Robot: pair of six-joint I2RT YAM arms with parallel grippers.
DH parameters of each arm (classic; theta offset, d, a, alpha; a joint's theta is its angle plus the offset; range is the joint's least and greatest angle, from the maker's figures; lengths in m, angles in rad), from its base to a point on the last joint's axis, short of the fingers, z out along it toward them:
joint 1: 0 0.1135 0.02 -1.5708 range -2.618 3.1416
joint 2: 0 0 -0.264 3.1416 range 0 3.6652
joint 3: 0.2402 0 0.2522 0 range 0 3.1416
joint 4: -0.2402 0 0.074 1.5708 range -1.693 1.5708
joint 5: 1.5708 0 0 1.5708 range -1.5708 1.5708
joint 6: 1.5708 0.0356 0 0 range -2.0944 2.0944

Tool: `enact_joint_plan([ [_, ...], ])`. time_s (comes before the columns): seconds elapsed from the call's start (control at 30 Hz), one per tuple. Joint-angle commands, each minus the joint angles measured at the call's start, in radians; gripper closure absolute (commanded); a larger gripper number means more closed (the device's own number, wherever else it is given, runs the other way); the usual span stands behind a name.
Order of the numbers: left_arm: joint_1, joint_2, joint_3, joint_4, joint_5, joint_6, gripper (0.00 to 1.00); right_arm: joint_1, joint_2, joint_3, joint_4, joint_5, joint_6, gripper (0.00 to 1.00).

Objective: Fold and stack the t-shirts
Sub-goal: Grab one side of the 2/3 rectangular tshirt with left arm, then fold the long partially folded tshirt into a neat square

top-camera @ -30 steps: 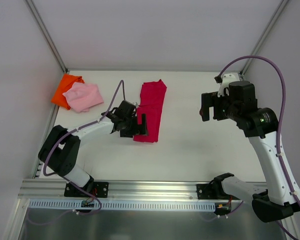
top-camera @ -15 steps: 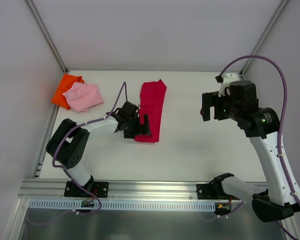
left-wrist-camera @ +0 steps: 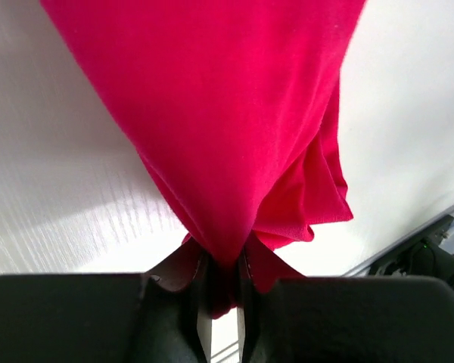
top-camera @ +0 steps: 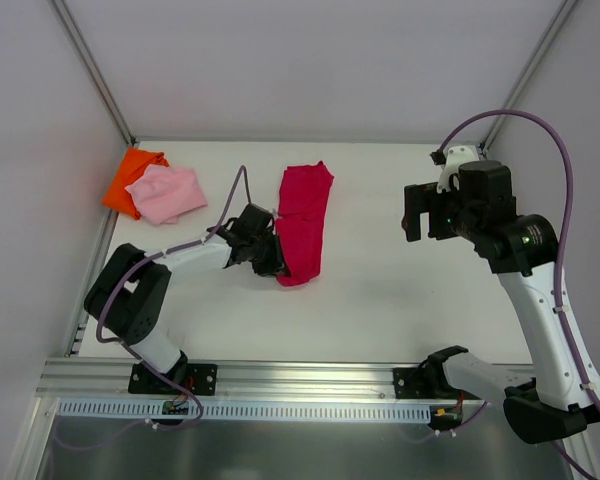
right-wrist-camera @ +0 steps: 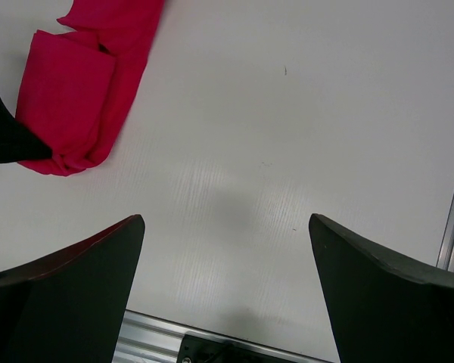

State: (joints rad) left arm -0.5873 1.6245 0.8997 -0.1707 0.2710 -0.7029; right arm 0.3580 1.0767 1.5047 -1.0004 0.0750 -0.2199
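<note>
Crimson t-shirt (top-camera: 303, 215) lay on the counter (top-camera: 400, 290), its near end pinched in my left end effector (left-wrist-camera: 221, 276), nearly shut; my right end effector (right-wrist-camera: 227, 265) hung wide open, empty, to its right. Folding underway, I judged: next, carry that end over its far hem.

The cloth items are three in number: one crimson t-shirt (top-camera: 304, 215), one light pink t-shirt (top-camera: 167, 193) and one orange t-shirt (top-camera: 130, 178). The robot arms are two, the left arm (top-camera: 185, 258) and the right arm (top-camera: 540, 300). There is one table (top-camera: 380, 290).
</note>
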Motion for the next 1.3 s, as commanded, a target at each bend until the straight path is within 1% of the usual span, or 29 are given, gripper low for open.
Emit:
enact_joint_plan([
  [0.0, 0.009, -0.083, 0.001, -0.030, 0.054, -0.006, 1.00, 0.006, 0.003, 0.035, 0.017, 0.014, -0.012, 0.04],
  [0.17, 0.007, -0.179, 0.048, -0.108, 0.094, 0.002, 1.00, 0.006, 0.014, 0.046, 0.025, 0.005, -0.010, 0.03],
  [0.3, 0.006, -0.218, 0.073, -0.156, 0.128, 0.003, 1.00, 0.006, 0.026, 0.057, 0.032, 0.003, -0.010, 0.04],
  [0.5, -0.008, -0.241, 0.059, -0.181, 0.264, 0.005, 1.00, 0.006, 0.054, 0.094, 0.042, -0.006, -0.009, 0.04],
  [0.63, -0.011, -0.233, 0.025, -0.161, 0.348, 0.016, 1.00, 0.006, 0.068, 0.098, 0.045, -0.040, -0.001, 0.03],
  [0.7, -0.012, -0.218, 0.002, -0.119, 0.396, 0.011, 1.00, 0.007, 0.072, 0.097, 0.048, -0.050, 0.001, 0.04],
  [0.73, -0.014, -0.209, -0.002, -0.101, 0.451, 0.006, 1.00, 0.006, 0.072, 0.095, 0.048, -0.061, 0.002, 0.03],
  [0.77, -0.014, -0.184, -0.005, -0.086, 0.476, 0.002, 1.00, 0.007, 0.072, 0.095, 0.052, -0.064, 0.004, 0.03],
  [0.83, -0.016, -0.166, -0.010, -0.044, 0.494, -0.023, 1.00, 0.007, 0.075, 0.098, 0.052, -0.064, 0.004, 0.03],
  [0.93, -0.017, -0.149, 0.007, -0.012, 0.484, -0.043, 1.00, 0.007, 0.074, 0.100, 0.049, -0.064, 0.002, 0.03],
  [1.07, -0.017, -0.109, 0.115, -0.044, 0.458, -0.033, 1.00, 0.007, 0.063, 0.081, 0.046, -0.064, -0.001, 0.04],
  [1.1, -0.016, -0.098, 0.132, -0.043, 0.459, -0.040, 1.00, 0.007, 0.060, 0.077, 0.048, -0.096, -0.004, 0.04],
  [1.13, -0.016, -0.081, 0.146, -0.036, 0.459, -0.044, 1.00, 0.007, 0.055, 0.065, 0.048, -0.095, -0.003, 0.03],
  [1.27, -0.014, -0.074, 0.220, -0.044, 0.381, -0.059, 1.00, 0.007, 0.036, 0.042, 0.048, -0.087, -0.006, 0.04],
])
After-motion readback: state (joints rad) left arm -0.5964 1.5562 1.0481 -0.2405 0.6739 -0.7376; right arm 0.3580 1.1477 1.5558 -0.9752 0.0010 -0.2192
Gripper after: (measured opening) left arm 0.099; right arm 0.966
